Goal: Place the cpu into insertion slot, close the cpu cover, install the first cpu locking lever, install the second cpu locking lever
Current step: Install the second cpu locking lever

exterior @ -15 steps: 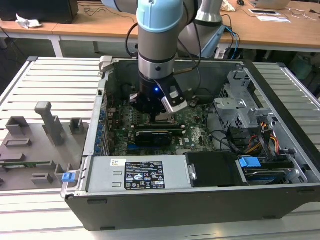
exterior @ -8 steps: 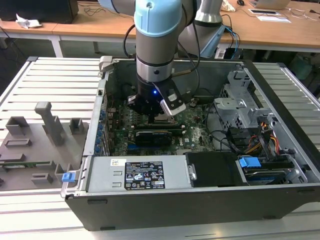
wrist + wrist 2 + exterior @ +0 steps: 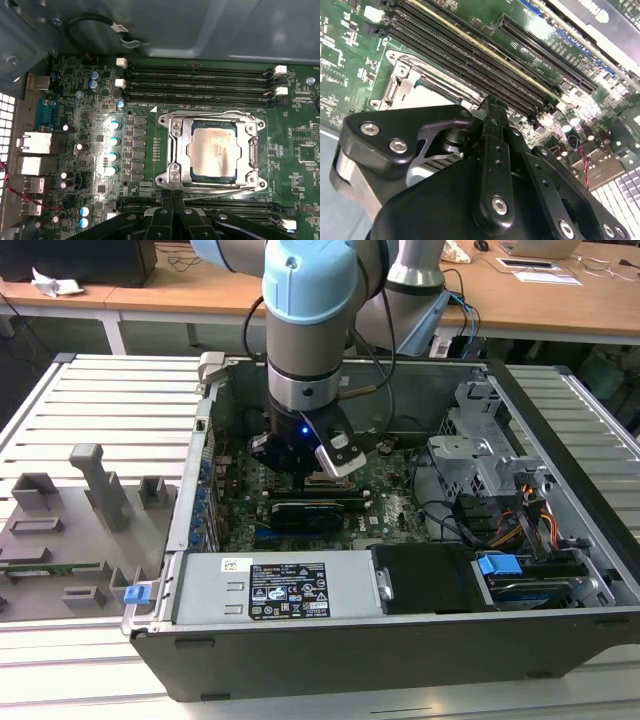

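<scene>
Jaws [image 3: 172, 197] are sitting pressed together, fingertips meeting in a narrow point, holding nothing. In the first wrist view the tips are hanging just over the edge of the socket's metal frame, beside the memory slots [image 3: 200, 80] that flank it; whether they are touching the frame cannot be told.

The cpu [image 3: 214, 151] is lying flat in the insertion slot [image 3: 170, 150], pale face up, its edges squared with the socket sides. The cpu cover [image 3: 250, 145] is lying closed over it, the chip's face showing through the square window. Thin lever rods are running along the frame's edges, but whether they are latched is hard to make out.

In the second wrist view the gripper body [image 3: 492, 165] is hiding most of the socket; one corner of the silvery frame is showing past it.

In the exterior view the arm is reaching down into an open computer case [image 3: 560, 440], the green motherboard [image 3: 390, 490] under the gripper, socket hidden behind it. The case is resting on a slatted desk [image 3: 110, 400], with grey fixtures [image 3: 90, 490] on the exterior view's left.
</scene>
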